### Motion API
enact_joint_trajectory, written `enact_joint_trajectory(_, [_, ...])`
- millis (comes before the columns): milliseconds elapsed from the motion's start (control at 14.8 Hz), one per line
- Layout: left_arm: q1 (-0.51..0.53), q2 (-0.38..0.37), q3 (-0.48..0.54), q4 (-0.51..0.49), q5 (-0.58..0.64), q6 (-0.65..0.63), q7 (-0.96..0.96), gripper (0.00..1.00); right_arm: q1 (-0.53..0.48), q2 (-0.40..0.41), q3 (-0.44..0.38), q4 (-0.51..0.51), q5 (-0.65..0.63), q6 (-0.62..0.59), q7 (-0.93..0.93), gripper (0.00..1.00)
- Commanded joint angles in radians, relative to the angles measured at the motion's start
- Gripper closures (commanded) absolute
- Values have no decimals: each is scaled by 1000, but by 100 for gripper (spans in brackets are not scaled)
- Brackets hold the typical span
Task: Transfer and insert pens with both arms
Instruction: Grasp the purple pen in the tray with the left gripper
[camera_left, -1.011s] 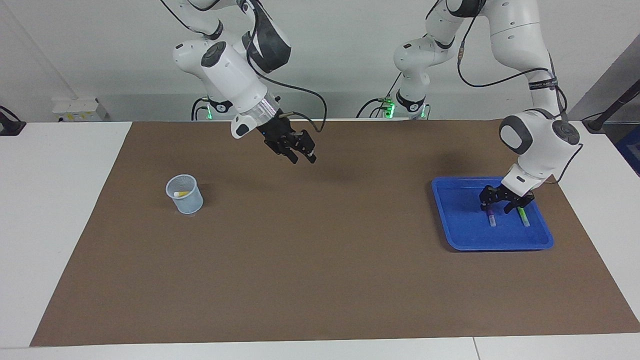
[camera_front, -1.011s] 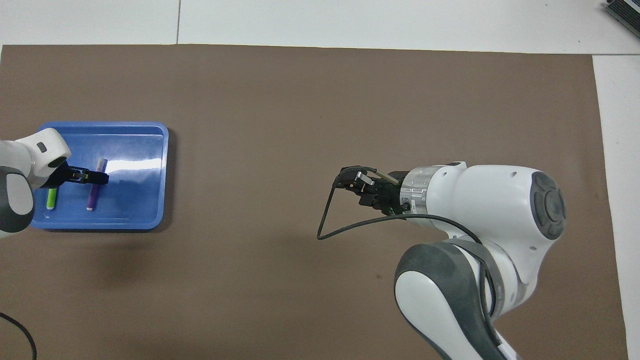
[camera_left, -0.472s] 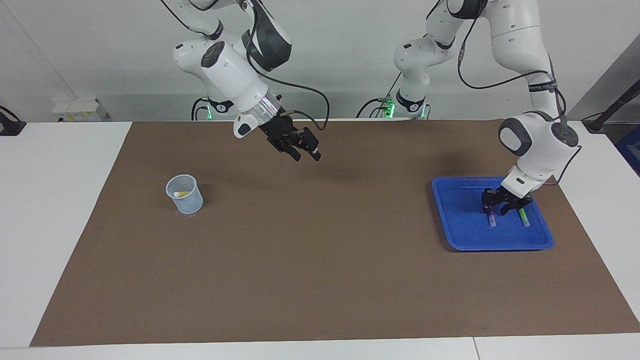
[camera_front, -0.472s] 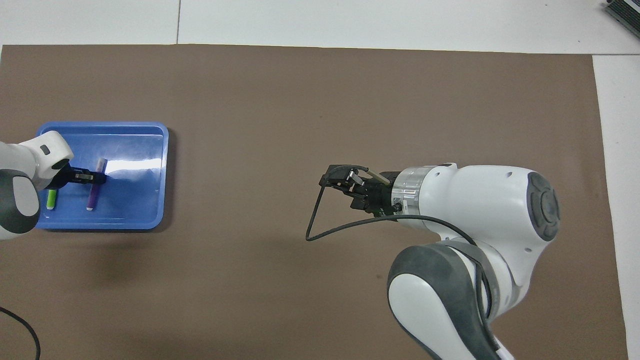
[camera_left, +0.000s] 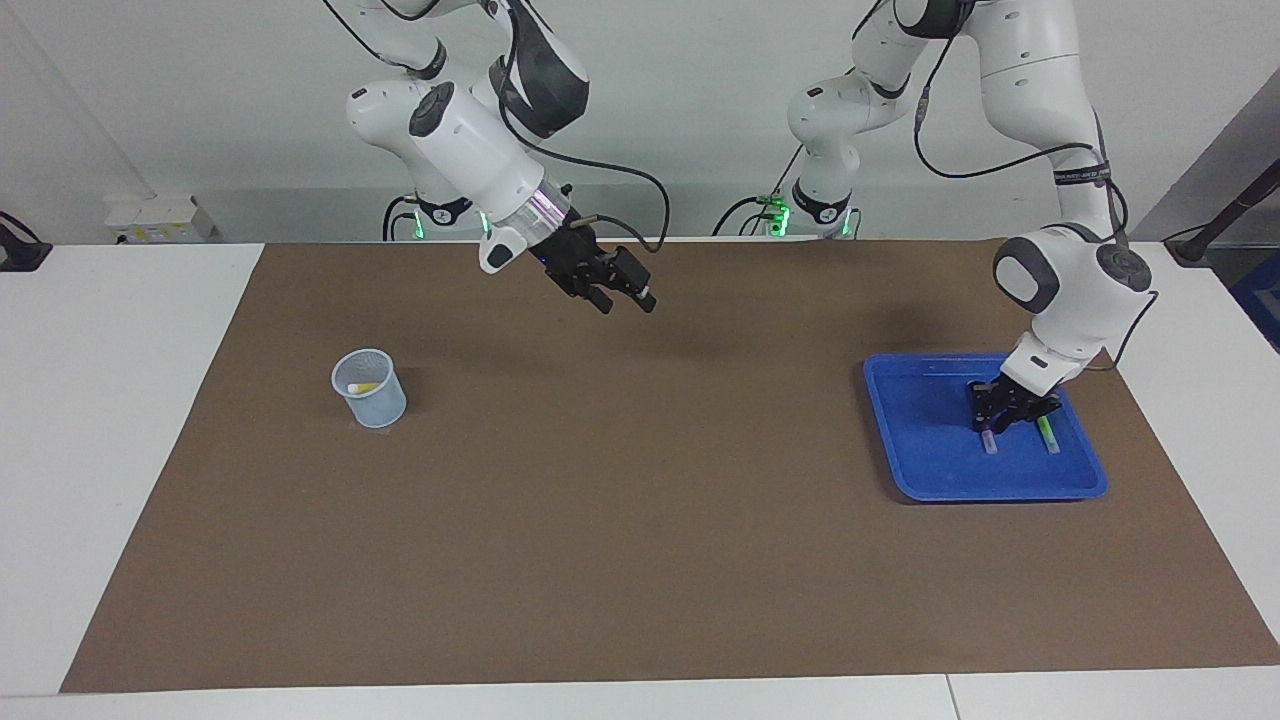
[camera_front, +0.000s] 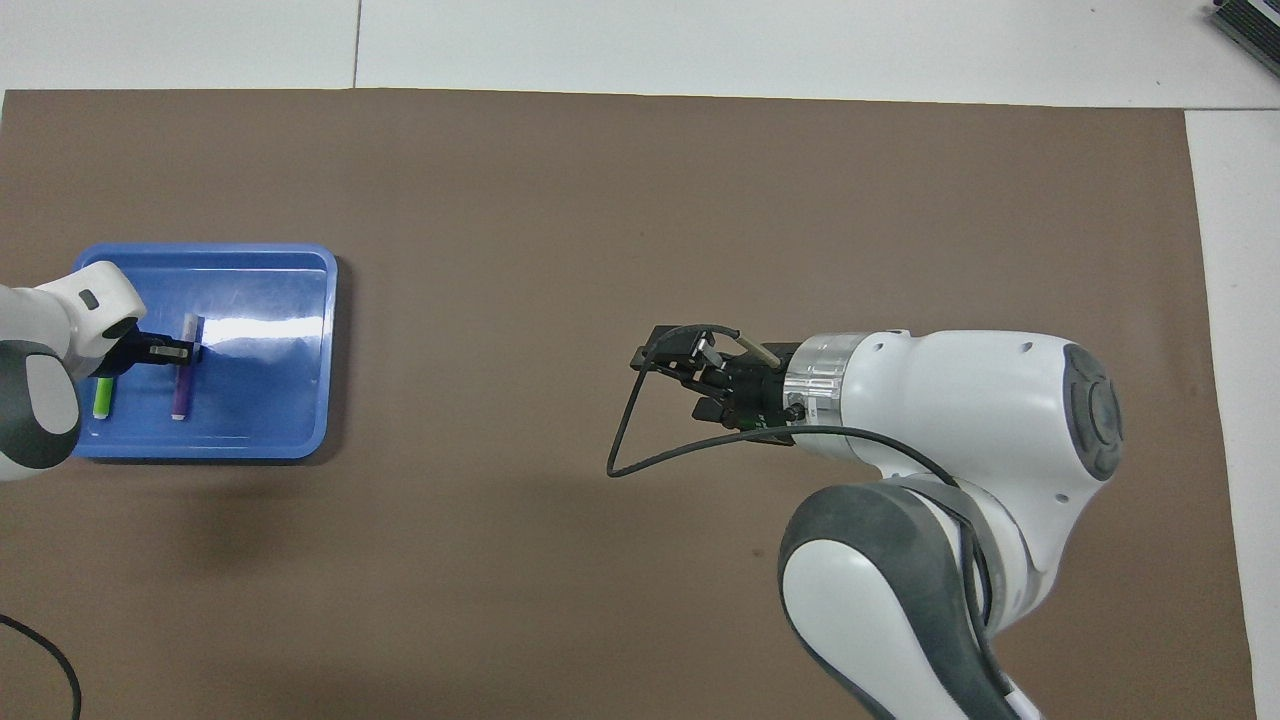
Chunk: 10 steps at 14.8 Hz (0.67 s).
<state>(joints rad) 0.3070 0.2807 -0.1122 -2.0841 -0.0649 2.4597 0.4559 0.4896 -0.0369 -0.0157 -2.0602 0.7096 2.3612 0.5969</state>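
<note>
purple pen (camera_front: 183, 378) flat in tray (camera_front: 290, 300); axis runs near-far; L tool (camera_left: 993, 425) clamped

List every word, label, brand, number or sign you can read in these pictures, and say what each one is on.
None can be read.
A dark band around the left arm carries pale lettering, too small to read.
The pens in the blue tray, the mesh cup and the brown mat show no legible marks.
</note>
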Motion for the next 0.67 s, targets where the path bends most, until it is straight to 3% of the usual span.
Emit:
enact_joint_trajectory(0, [6, 3, -6, -19, 14, 18, -3, 100, -14, 15, 3, 15, 30, 10, -19, 1])
enact_joint_trajectory(270, [6, 2, -6, -1, 13, -33, -5, 100, -29, 15, -1, 15, 30, 6, -6, 0])
enact_joint_trajectory(607, [-69, -37, -7, 120, 13, -304, -257, 100, -37, 14, -3, 11, 28, 1, -6, 0])
